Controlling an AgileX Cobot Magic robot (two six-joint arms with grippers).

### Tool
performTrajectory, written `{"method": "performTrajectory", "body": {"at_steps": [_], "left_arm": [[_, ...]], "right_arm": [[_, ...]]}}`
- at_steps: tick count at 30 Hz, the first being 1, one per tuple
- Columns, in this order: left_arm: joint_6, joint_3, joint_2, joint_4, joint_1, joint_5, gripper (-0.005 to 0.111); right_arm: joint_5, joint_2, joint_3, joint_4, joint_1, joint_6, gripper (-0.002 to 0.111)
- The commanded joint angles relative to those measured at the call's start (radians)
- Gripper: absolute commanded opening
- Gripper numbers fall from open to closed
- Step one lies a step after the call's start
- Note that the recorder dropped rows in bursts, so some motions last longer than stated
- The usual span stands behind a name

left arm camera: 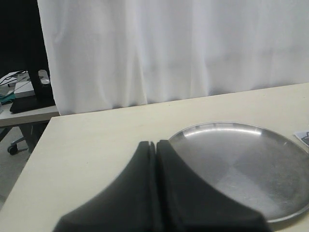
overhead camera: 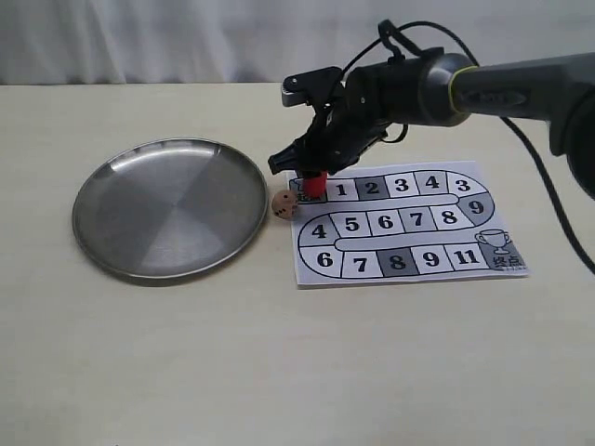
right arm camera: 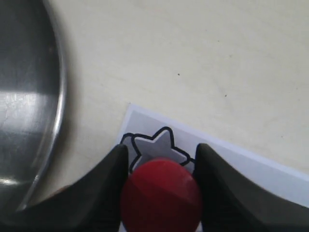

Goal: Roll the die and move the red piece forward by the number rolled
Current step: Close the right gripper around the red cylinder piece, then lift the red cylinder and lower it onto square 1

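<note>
The red piece [overhead camera: 314, 185] is over the star start square at the left end of the paper game board [overhead camera: 409, 223]. My right gripper [overhead camera: 314, 175] reaches down onto it from the right, and its two black fingers press the sides of the red piece [right arm camera: 161, 193]; whether it is lifted off the paper I cannot tell. The die [overhead camera: 283, 205] lies on the table between the metal plate [overhead camera: 172, 206] and the board's left edge, apart from the gripper. My left gripper [left arm camera: 156, 143] is shut and empty, beside the plate [left arm camera: 241, 164], and is out of the exterior view.
The round steel plate holds nothing and sits on the left half of the table. The board's numbered squares run right from square 1 [overhead camera: 341, 190]. A white curtain [left arm camera: 169, 48] hangs behind the table. The right arm's cable [overhead camera: 548, 195] passes to the right of the board.
</note>
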Motion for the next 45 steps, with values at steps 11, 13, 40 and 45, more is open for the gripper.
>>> {"method": "performTrajectory", "body": {"at_steps": [11,13,40,45], "left_arm": [[-0.001,0.002,-0.003,0.000,0.003,-0.008,0.000],[-0.001,0.002,-0.003,0.000,0.003,-0.008,0.000],[-0.001,0.002,-0.003,0.000,0.003,-0.008,0.000],[-0.001,0.002,-0.003,0.000,0.003,-0.008,0.000]], "right_arm": [[0.045,-0.156,0.002,0.001,-0.058,0.000,0.005],[0.038,-0.127,0.020,0.001,-0.058,0.000,0.005],[0.075,0.003,0.068,-0.026,-0.060,0.000,0.005],[0.075,0.001,0.068,-0.026,-0.060,0.000,0.005]]}}
